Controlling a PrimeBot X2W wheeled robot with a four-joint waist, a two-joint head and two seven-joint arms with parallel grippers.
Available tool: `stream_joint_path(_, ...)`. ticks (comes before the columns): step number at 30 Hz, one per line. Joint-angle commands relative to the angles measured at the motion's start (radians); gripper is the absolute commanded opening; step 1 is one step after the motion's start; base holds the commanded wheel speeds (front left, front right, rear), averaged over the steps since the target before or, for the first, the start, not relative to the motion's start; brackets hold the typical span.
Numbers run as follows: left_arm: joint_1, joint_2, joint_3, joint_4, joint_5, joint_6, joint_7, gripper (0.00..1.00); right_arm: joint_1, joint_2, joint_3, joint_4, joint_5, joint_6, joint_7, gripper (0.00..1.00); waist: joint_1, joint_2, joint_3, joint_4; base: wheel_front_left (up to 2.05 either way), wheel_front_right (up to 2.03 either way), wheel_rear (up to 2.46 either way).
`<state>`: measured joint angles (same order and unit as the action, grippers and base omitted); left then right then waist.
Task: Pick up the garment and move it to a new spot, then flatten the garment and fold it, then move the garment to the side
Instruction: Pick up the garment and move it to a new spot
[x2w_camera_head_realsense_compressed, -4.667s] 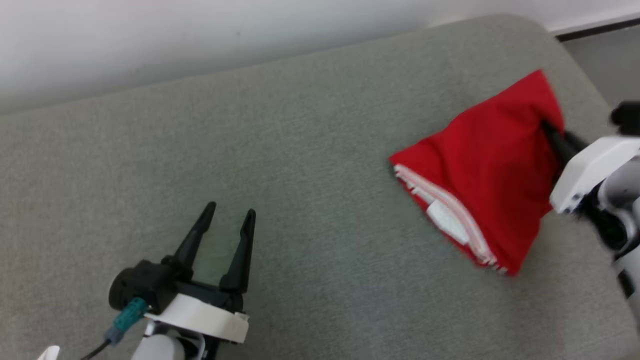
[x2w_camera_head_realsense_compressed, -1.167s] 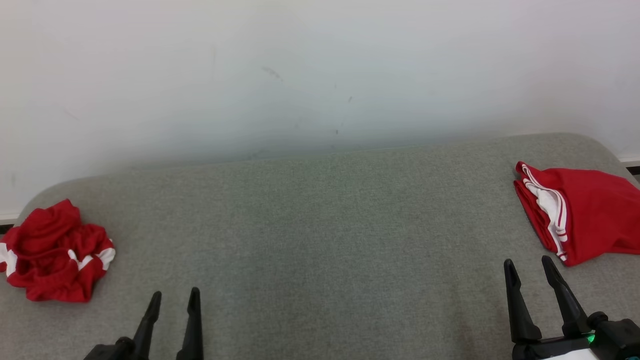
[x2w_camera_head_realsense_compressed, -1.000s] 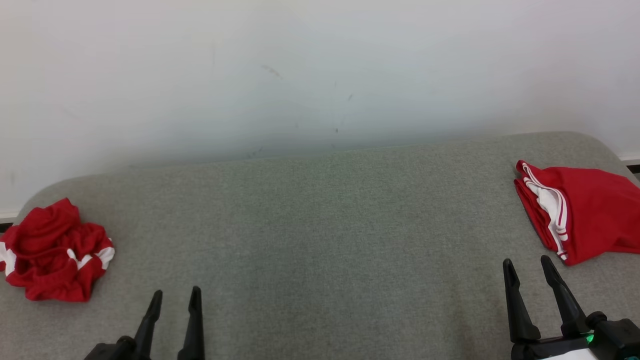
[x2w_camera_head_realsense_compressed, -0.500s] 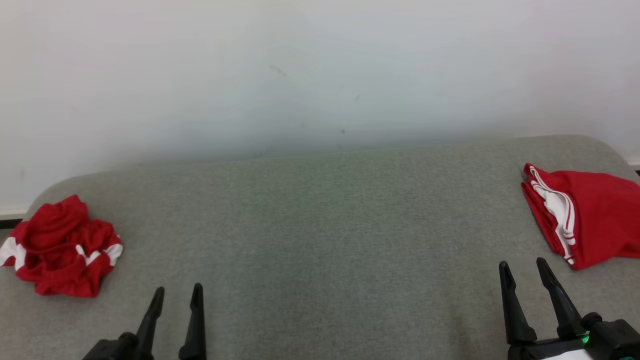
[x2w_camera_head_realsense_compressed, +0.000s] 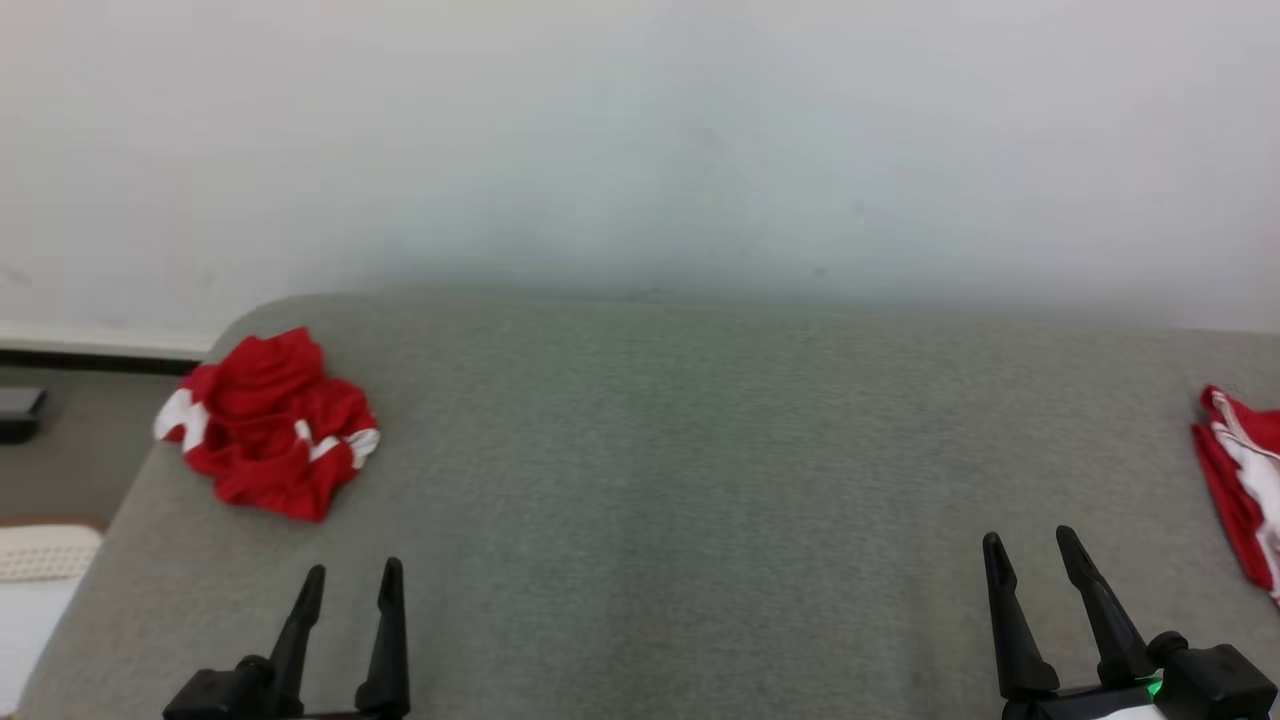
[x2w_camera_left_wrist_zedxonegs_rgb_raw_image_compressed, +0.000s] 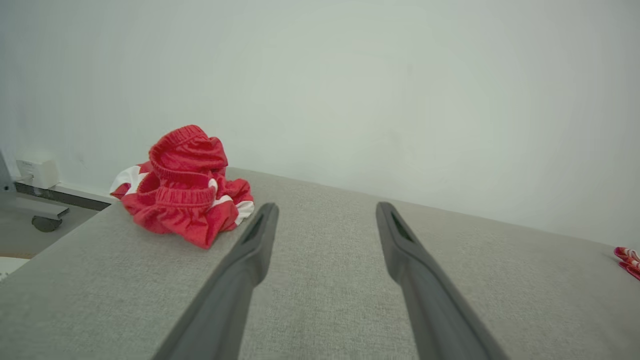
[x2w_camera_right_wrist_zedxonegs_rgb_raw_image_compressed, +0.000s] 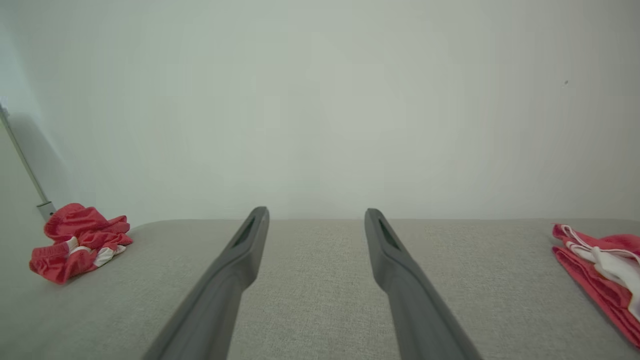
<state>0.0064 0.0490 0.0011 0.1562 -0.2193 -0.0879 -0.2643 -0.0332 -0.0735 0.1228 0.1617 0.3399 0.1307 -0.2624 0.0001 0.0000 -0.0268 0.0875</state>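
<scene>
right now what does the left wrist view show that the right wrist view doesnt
Left wrist view: the open left gripper, a white box and a caster wheel on the floor. Right wrist view: the open right gripper and a slanted grey pole by the wall. Both: the crumpled red garment at the left, the folded red garment at the right, the grey table and the wall.

No legible text, label, brand, number or sign, none on crumpled red garment, folded red garment, grey table
</scene>
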Motion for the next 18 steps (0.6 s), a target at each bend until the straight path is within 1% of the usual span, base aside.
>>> stream_joint_path(1,-0.005,0.003,0.007,0.004,0.007,-0.003,0.000,1.00,0.011,-0.001,0.002,0.003,0.003,0.000,-0.003,1.00,-0.0001,0.0000,0.001,0.057,0.00,0.00,0.00)
stream_joint_path(3,-0.005,0.003,0.003,0.003,0.009,-0.002,0.001,1.00,0.011,0.001,0.002,0.005,0.005,0.000,-0.003,1.00,-0.0001,0.0000,0.000,0.091,0.00,0.00,0.00)
stream_joint_path(4,-0.005,0.003,0.003,0.003,0.009,-0.002,0.001,1.00,0.011,0.001,0.002,0.005,0.005,0.000,-0.003,1.00,-0.0001,0.0000,0.000,0.091,0.00,0.00,0.00)
stream_joint_path(11,-0.007,0.004,0.019,0.012,0.021,-0.009,0.000,1.00,0.003,0.008,0.019,0.014,0.008,0.000,-0.003,1.00,-0.0001,0.0000,-0.001,0.187,0.00,0.00,0.00)
stream_joint_path(14,-0.008,0.003,0.026,0.014,0.024,-0.013,0.001,1.00,0.000,0.010,0.025,0.015,0.010,0.000,-0.003,1.00,-0.0001,0.0000,-0.003,0.212,0.00,0.00,0.00)
stream_joint_path(18,-0.010,0.003,0.033,0.016,0.027,-0.015,0.001,1.00,-0.002,0.014,0.028,0.017,0.012,0.000,-0.003,1.00,-0.0001,0.0000,-0.005,0.225,0.00,0.00,0.00)
